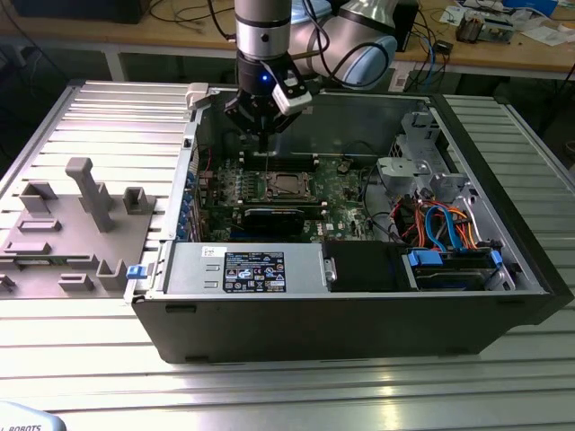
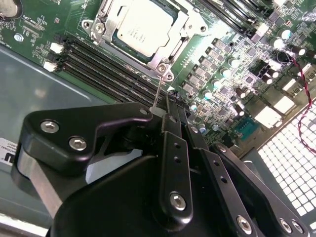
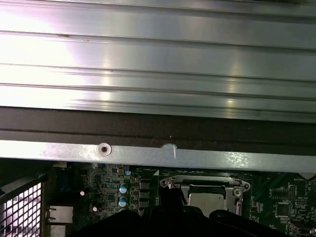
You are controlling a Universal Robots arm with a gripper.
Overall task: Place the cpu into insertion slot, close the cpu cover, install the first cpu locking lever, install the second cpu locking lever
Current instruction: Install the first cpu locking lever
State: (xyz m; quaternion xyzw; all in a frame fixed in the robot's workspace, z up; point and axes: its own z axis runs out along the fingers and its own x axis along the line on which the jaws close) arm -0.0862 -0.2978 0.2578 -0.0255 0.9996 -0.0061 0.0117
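The cpu lies flat in the insertion slot on the green motherboard, silver top up. The cpu cover lies down around it as a silvery frame. A thin wire locking lever rises from the socket's corner up to my gripper, whose black fingers are shut on its end. In the exterior view the gripper hangs inside the open computer case just behind the cpu. The first wrist view has the cpu under its frame near the case's back wall.
Long black memory slots run beside the socket. A drive cage and coloured cables fill the case on the exterior view's right, and a power supply sits at the front. A grey parts fixture stands outside on the exterior view's left.
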